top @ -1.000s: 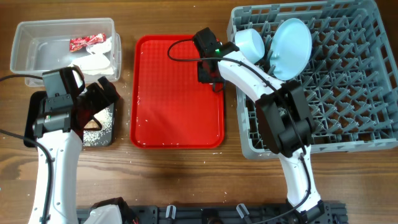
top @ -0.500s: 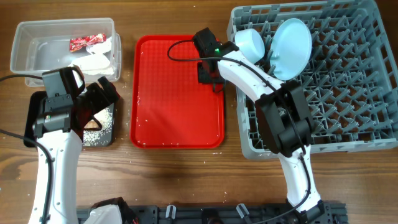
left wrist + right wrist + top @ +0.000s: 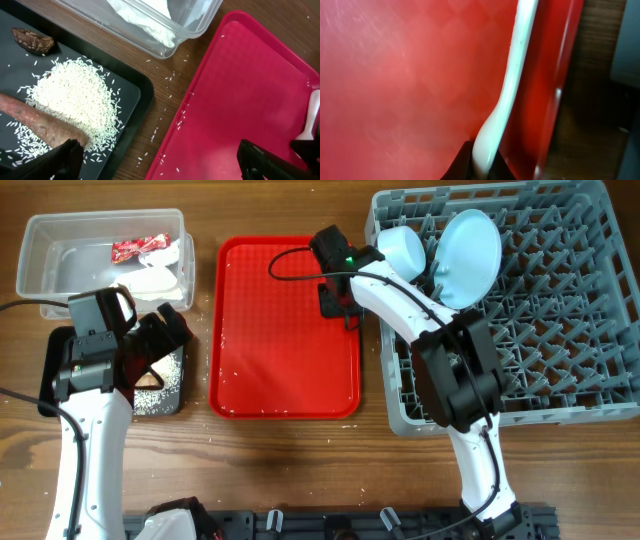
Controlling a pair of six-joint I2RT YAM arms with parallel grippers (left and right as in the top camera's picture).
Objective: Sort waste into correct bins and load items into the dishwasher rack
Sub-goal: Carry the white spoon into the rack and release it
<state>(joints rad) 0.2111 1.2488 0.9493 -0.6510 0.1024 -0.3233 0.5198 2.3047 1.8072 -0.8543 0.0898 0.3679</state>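
**Right wrist: right tool [image 3: 481, 167] clamps white plastic spoon [image 3: 517, 75]**

Its shaft runs from the closed fingers along the red serving tray [image 3: 395, 75] rim beside the dishwasher rack [image 3: 560, 330]. Left tool [image 3: 157, 152] gapes wide over the black tray [image 3: 127, 82] edge.

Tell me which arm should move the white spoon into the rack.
Right. The right tool pinches the spoon at the red tray's right edge, beside the rack. The left tool hangs open by the black tray of rice, farther away.
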